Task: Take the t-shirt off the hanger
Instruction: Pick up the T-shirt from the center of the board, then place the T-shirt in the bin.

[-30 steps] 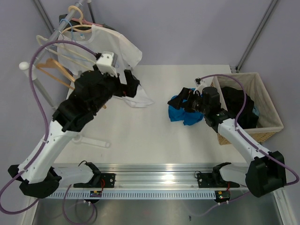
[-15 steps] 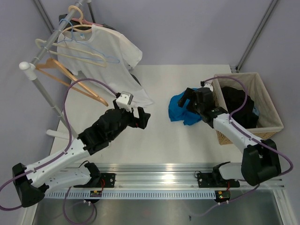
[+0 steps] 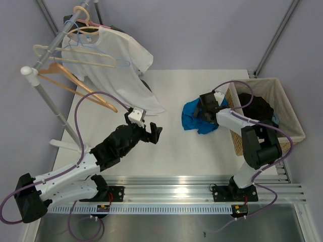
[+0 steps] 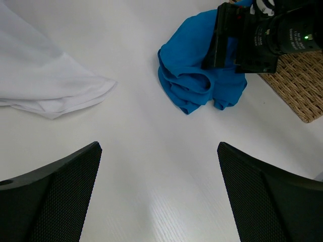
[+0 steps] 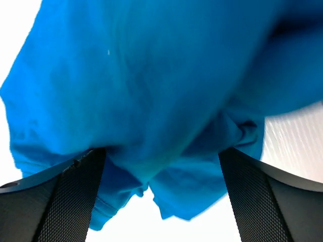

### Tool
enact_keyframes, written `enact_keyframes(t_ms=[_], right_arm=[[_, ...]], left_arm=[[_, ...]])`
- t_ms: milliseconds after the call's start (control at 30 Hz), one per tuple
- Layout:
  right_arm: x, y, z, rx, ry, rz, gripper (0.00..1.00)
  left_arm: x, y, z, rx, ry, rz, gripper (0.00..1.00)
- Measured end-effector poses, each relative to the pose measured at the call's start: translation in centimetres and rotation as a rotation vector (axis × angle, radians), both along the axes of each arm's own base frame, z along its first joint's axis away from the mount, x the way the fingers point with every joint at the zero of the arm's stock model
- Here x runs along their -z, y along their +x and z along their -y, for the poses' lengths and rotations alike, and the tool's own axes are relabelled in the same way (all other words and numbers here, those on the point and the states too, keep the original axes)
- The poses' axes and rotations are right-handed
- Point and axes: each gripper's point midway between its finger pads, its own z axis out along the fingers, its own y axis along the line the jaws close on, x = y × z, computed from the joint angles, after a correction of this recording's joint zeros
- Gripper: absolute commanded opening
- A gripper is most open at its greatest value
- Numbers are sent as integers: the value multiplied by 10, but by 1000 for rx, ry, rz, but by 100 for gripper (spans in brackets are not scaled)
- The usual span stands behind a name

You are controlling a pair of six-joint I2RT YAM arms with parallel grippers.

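The white t-shirt (image 3: pixel 118 55) hangs on a hanger (image 3: pixel 81 12) on the rack at the back left. Its hem (image 4: pixel 48 83) drapes onto the table. My left gripper (image 3: pixel 155 133) hovers over bare table in front of that hem, open and empty (image 4: pixel 159 194). A crumpled blue garment (image 3: pixel 194 119) lies mid-table, also seen in the left wrist view (image 4: pixel 194 80). My right gripper (image 3: pixel 202 110) sits low over it, open. Blue cloth (image 5: pixel 151 91) fills the right wrist view, reaching between the spread fingers (image 5: pixel 161 199).
Several empty hangers (image 3: pixel 75 85) hang from the rack pole (image 3: pixel 43 93) at the left. A wicker basket (image 3: pixel 290 123) with dark clothes stands at the right table edge, next to the right arm. The basket's corner (image 4: pixel 298 85) shows in the left wrist view.
My left arm has pulled back from the hanging white t-shirt and dropped toward the table's middle. The right arm has folded back, its gripper shifting slightly over the blue garment. Both stayed open.
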Motion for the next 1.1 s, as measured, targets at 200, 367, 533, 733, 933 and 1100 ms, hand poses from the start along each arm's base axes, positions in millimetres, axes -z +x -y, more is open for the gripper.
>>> enact_keyframes(t_ms=[200, 367, 533, 733, 933, 1100], right_arm=[[25, 16, 2, -12, -16, -76, 61], [22, 16, 3, -40, -13, -100, 10], [11, 25, 4, -75, 41, -122, 0], [-73, 61, 15, -67, 103, -8, 0], [-264, 89, 36, -48, 99, 355, 0], [-416, 54, 90, 52, 47, 673, 0]], left_arm=[[-6, 0, -3, -9, -23, 31, 99], [-13, -2, -6, -9, -43, 46, 99], [-23, -4, -10, -10, -69, 65, 99], [-35, -7, -14, -14, -98, 88, 99], [-33, -7, -15, -20, -96, 84, 99], [-33, -7, -15, -21, -95, 81, 99]])
